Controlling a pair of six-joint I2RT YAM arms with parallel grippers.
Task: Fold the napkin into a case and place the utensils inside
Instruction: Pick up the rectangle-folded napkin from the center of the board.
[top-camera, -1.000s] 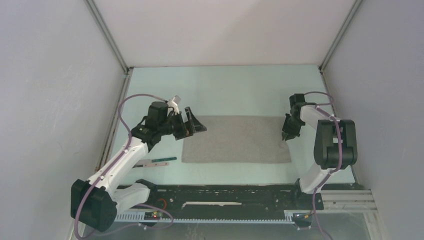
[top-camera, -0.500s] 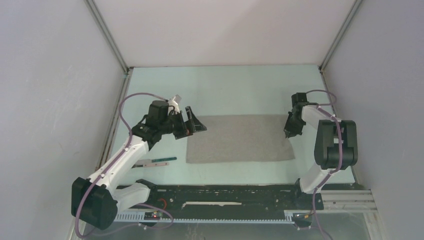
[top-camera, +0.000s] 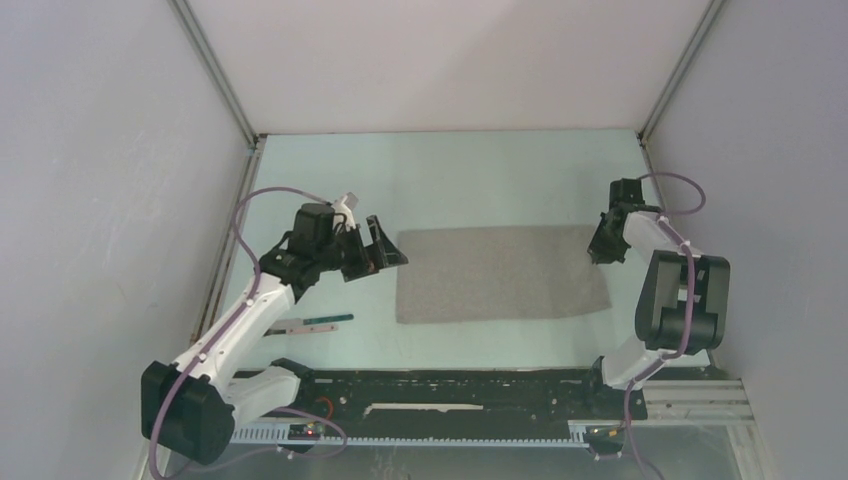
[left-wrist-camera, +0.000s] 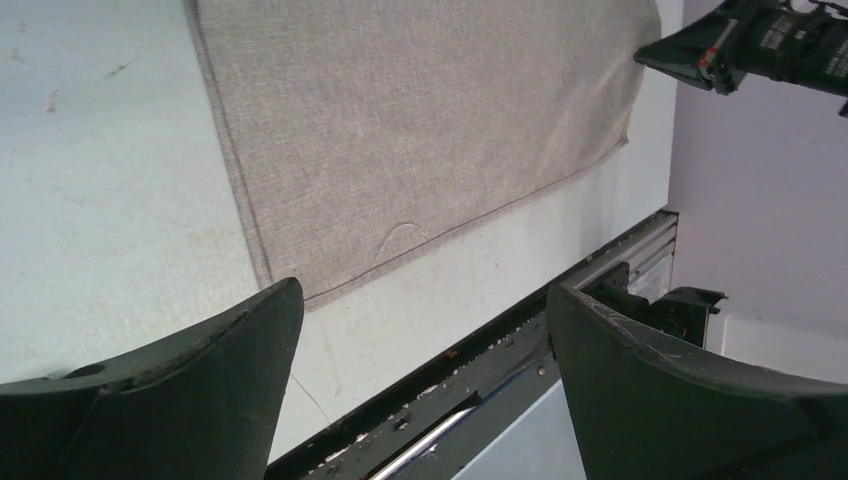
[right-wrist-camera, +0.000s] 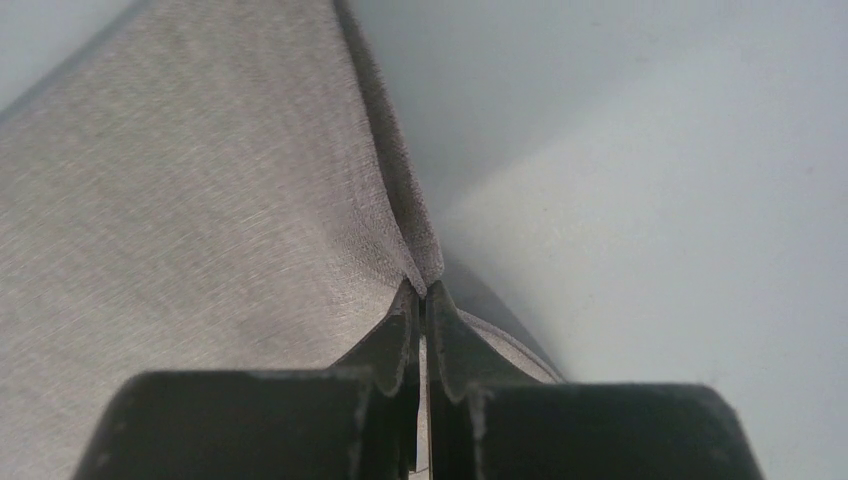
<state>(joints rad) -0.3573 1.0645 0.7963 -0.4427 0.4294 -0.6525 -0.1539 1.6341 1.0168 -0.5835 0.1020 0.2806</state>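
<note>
The light grey napkin (top-camera: 500, 273) lies flat as a wide rectangle on the pale table (top-camera: 450, 180). My right gripper (top-camera: 598, 252) is shut on the napkin's right edge near its middle. In the right wrist view the cloth (right-wrist-camera: 200, 200) bunches into a small ridge at the tips of that gripper (right-wrist-camera: 422, 290). My left gripper (top-camera: 385, 245) hangs open just off the napkin's far left corner, with nothing between its fingers (left-wrist-camera: 250, 340). Below it shows the cloth (left-wrist-camera: 420, 130). The utensils (top-camera: 312, 324) lie left of the napkin, showing a dark green handle and a pale silvery end.
A black rail (top-camera: 450, 385) runs along the near table edge. White walls enclose the table; the right wall (top-camera: 760, 200) stands close to the right arm. The right gripper (left-wrist-camera: 690, 50) shows at the napkin's right edge.
My right gripper closed on the napkin's right edge and pulled it right and slightly farther away; the whole cloth slid right. The left arm barely moved and stayed open.
</note>
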